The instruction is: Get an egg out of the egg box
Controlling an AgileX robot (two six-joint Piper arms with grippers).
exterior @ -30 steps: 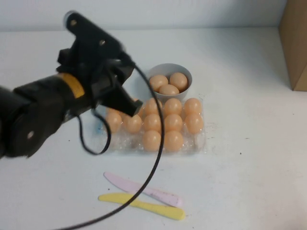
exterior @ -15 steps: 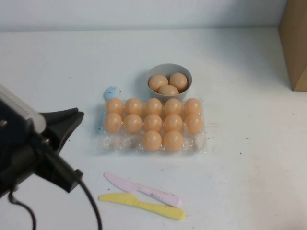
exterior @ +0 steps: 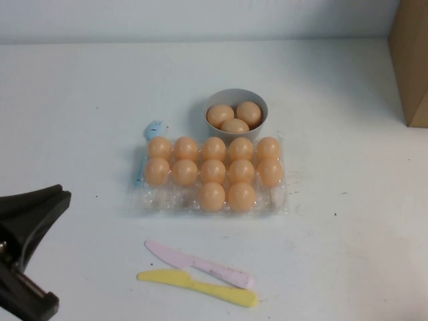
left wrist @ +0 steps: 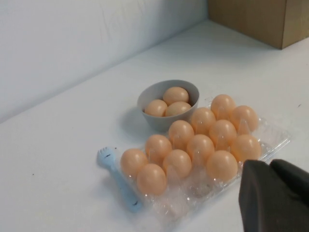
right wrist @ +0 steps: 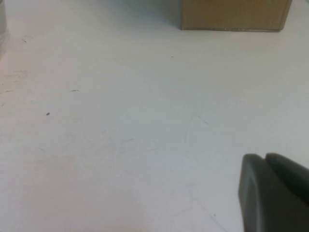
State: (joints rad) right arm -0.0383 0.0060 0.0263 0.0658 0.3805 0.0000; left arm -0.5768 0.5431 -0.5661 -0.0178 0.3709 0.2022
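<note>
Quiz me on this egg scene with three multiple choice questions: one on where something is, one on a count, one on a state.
1. Where does the blue fork lie? A on a plate; B at the egg box's left end; C in a drawer.
2. How many eggs are in the bowl? A one; B five; C three.
3. How is the left claw? A shut, empty; B gripping an egg; C open above the tray.
Answers: B, the fork pokes out at that end; C, three fill the bowl; A, it sits shut at the table's near left, away from the tray. The right claw, also shut, is over bare table well short of the cardboard box.
</note>
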